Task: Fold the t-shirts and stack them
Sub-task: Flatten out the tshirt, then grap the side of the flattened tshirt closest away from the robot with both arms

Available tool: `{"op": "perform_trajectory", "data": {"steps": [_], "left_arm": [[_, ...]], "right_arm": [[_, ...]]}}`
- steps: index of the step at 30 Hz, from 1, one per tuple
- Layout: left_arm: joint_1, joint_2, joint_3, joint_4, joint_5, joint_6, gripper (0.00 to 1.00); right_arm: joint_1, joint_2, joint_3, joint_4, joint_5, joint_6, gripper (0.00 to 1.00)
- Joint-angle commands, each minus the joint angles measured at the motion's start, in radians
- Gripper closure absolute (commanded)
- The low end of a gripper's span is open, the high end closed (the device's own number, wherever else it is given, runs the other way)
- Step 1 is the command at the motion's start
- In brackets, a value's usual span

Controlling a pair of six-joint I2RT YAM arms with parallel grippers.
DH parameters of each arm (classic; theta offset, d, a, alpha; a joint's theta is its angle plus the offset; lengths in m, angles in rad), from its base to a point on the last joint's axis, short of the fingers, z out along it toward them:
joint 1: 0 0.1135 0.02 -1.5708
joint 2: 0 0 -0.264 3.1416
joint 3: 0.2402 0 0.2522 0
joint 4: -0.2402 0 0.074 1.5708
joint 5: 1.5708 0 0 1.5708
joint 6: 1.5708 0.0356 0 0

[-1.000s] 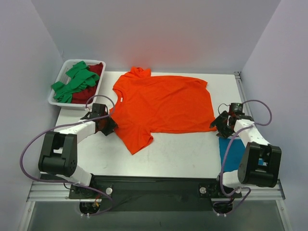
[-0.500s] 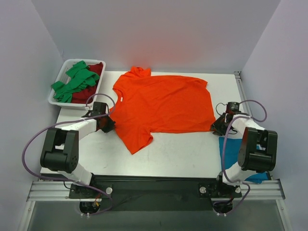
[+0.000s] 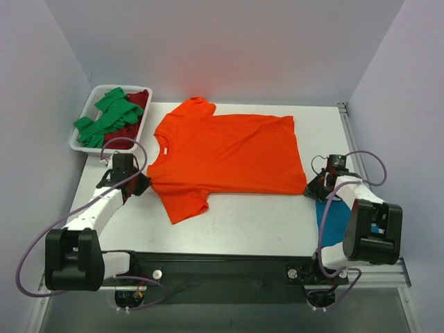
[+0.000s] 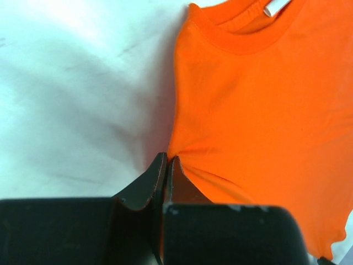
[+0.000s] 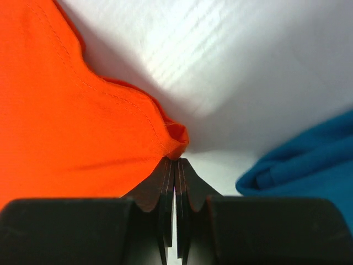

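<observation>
On the table (image 3: 263, 222): orange t-shirt (image 3: 225, 152) lies spread flat.
Left tool (image 4: 167, 161): pinching its shoulder edge.
Right tool (image 5: 175, 162): pinching its bottom corner.
Feel: probably soft, floppy; best held by corners.

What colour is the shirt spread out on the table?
The shirt is bright orange; top external view shows it best.

A white, faintly scuffed bench (image 3: 243, 222) sits under even, soft light, boxed in by pale lilac walls: a left side wall (image 3: 35, 104) outboard of the left claw (image 3: 143, 184), a right side wall (image 3: 409, 90) outboard of the right claw (image 3: 309, 189), and a back wall (image 3: 229, 48) beyond both. Behind the claws, a black rail (image 3: 222, 263) and an aluminium frame (image 3: 69, 277) edge the bench.
</observation>
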Motion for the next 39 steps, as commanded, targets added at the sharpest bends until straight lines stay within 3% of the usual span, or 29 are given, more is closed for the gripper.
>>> {"op": "perform_trajectory", "data": {"steps": [1,5,11,13,14,17,22,25,32,39], "left_arm": [[0.054,-0.083,-0.053,-0.068,-0.029,0.020,1.00],[0.088,-0.108,-0.094,-0.078,-0.010,0.040,1.00],[0.090,-0.108,-0.110,-0.067,0.017,0.065,0.97],[0.091,-0.105,-0.093,-0.091,0.019,0.074,0.74],[0.091,-0.108,-0.088,-0.101,0.014,0.079,0.53],[0.082,-0.160,-0.100,-0.139,0.008,0.085,0.39],[0.067,-0.290,-0.136,-0.260,-0.036,0.064,0.37],[-0.060,-0.375,-0.211,-0.315,-0.090,-0.031,0.39],[-0.214,-0.571,-0.358,-0.397,-0.151,-0.249,0.47],[-0.312,-0.548,-0.407,-0.338,-0.130,-0.279,0.47]], "right_arm": [[0.001,-0.104,-0.075,-0.015,-0.026,0.019,1.00],[-0.001,-0.256,-0.205,-0.006,-0.056,0.041,1.00],[-0.002,-0.387,-0.249,-0.055,-0.046,0.039,1.00],[-0.001,-0.396,-0.240,-0.076,-0.041,0.036,1.00],[-0.001,-0.402,-0.240,-0.078,-0.046,0.035,1.00],[0.004,-0.402,-0.232,-0.075,-0.067,0.019,0.92],[0.012,-0.407,-0.213,-0.082,-0.084,-0.005,0.81],[0.024,-0.423,-0.207,-0.087,-0.072,-0.008,0.76],[0.038,-0.393,-0.192,-0.088,-0.063,-0.022,0.77],[0.039,-0.374,-0.177,-0.085,-0.049,-0.020,0.78]]}}
